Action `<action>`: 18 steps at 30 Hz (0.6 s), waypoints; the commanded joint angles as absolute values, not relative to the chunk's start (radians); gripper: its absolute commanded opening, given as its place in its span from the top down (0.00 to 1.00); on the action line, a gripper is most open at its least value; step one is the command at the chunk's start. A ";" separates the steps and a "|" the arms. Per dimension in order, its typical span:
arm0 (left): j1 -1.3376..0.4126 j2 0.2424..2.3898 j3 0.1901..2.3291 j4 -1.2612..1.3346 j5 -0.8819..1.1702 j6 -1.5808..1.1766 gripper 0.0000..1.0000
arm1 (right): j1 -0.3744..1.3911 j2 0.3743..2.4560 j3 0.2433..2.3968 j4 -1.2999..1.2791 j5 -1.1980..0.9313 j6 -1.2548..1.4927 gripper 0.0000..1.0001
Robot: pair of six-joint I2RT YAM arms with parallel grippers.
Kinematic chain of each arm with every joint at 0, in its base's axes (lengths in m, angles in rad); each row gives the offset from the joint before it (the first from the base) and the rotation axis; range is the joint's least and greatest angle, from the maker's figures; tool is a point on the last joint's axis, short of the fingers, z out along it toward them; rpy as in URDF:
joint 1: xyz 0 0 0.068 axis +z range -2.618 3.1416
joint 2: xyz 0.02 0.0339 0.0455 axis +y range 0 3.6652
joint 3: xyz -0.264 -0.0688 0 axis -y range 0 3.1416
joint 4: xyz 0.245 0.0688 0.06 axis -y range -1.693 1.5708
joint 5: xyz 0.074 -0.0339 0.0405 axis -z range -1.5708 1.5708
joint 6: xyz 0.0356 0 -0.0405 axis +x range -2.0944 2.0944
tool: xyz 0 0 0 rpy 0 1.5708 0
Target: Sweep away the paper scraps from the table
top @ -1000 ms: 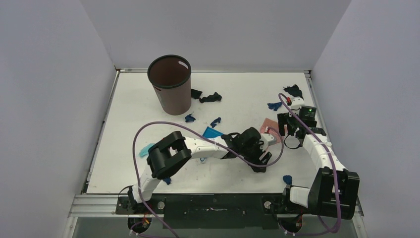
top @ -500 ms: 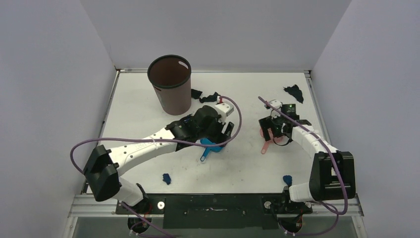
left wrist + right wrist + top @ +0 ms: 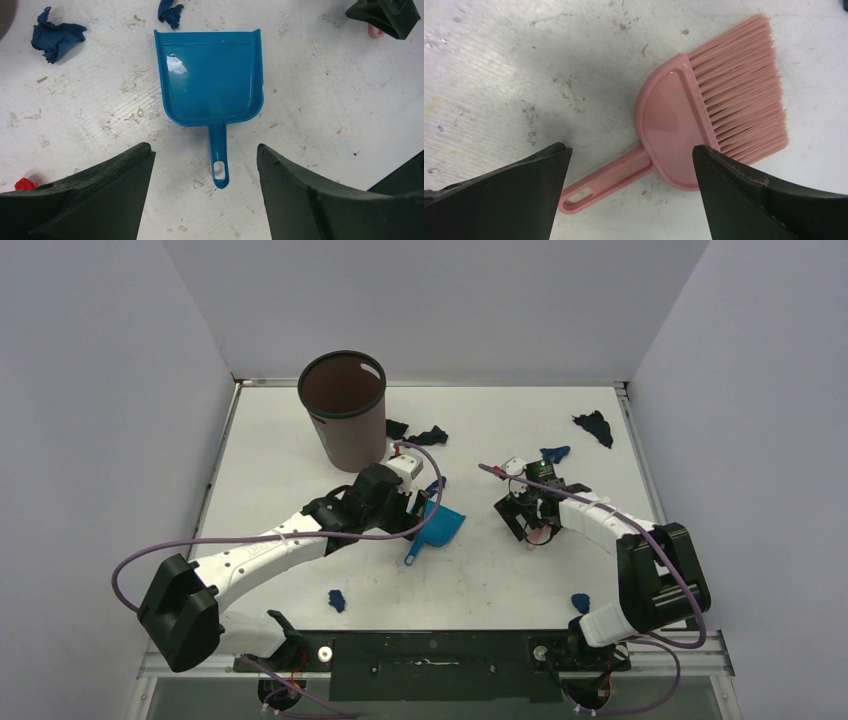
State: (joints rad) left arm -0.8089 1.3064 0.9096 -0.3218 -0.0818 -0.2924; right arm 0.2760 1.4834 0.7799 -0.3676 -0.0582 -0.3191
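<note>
Several dark blue and black paper scraps lie on the white table (image 3: 280, 440): two by the bin (image 3: 425, 436), others at the far right (image 3: 594, 426), near the front (image 3: 337, 598) and front right (image 3: 580, 602). My left gripper (image 3: 405, 520) is open above the bright blue dustpan (image 3: 440, 527). In the left wrist view the dustpan's handle (image 3: 218, 160) lies in the gap of the left gripper (image 3: 204, 150), untouched, with two scraps (image 3: 55, 39) beyond. My right gripper (image 3: 535, 518) is open over the pink hand brush (image 3: 679, 125); the right gripper (image 3: 630, 149) straddles its handle (image 3: 599, 182).
A dark brown bin (image 3: 343, 410) stands upright at the back left of the table. Grey walls close in three sides. The two wrists are close together near the table's middle; the right gripper shows in the left wrist view (image 3: 385, 15).
My left arm has swung from the right middle of the table to the left and now sits over the dustpan. My right gripper has moved left and nearer, over the brush.
</note>
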 commanded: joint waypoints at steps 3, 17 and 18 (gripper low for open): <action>-0.798 1.274 0.949 -0.276 -0.101 -0.281 0.26 | 0.314 1.407 0.706 -0.331 0.164 -0.416 0.01; -0.744 1.284 0.956 -0.263 -0.013 -0.330 0.26 | -0.114 1.430 0.677 -0.437 -0.092 -0.589 0.12; -0.742 1.283 0.954 -0.259 -0.011 -0.331 0.26 | -0.135 1.437 0.686 -0.458 -0.138 -0.607 0.15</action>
